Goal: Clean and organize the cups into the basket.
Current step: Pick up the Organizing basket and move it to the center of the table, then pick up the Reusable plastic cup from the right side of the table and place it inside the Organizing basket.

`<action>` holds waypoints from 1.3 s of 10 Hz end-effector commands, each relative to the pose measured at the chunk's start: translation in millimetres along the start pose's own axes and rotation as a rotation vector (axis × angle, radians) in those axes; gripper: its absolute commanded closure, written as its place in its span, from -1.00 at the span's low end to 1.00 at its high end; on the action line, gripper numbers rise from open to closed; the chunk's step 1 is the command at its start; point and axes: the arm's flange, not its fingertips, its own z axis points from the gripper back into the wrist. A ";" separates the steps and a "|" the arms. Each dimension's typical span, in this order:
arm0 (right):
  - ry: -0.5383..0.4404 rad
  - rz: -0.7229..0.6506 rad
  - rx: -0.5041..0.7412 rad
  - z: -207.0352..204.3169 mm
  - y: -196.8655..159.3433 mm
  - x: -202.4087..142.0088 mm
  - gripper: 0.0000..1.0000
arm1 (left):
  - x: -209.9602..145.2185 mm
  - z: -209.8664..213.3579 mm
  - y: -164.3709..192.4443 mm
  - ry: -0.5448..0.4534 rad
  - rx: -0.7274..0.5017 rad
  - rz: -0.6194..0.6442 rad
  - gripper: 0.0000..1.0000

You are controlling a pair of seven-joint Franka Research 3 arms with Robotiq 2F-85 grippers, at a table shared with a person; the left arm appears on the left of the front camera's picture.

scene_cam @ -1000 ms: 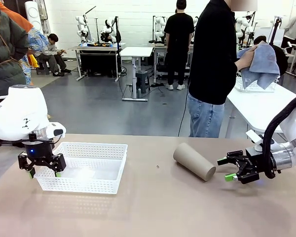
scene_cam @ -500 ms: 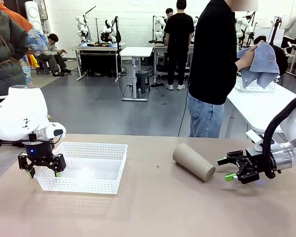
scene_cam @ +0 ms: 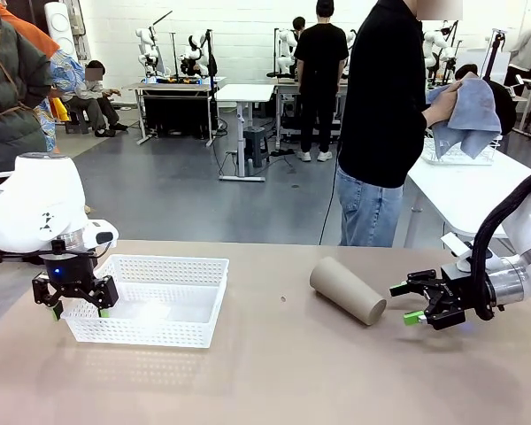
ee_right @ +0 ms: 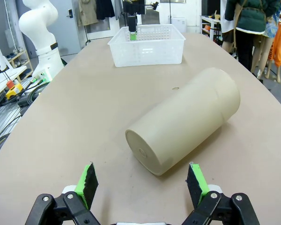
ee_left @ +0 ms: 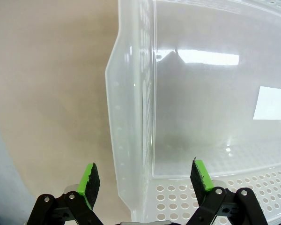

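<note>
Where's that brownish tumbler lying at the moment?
In the front view, the taupe matte tumbler lies on its side on the table's right half, just before the open right pincer, far from the white lattice plastic basket.

Tan table point(scene_cam: 274, 376) with white basket point(scene_cam: 150, 329) and sideways taupe cup point(scene_cam: 348, 289).

Front wide, wrists close; all share basket point(scene_cam: 142, 329)

Left end effector point(scene_cam: 78, 310) and right end effector point(scene_cam: 405, 304) both hang low, jaws apart.
</note>
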 end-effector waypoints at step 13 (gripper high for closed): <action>0.686 -0.276 -0.325 -64.8 15.0 187.6 -1.00 | 0.2 -0.3 0.3 -0.001 0.000 0.001 -1.00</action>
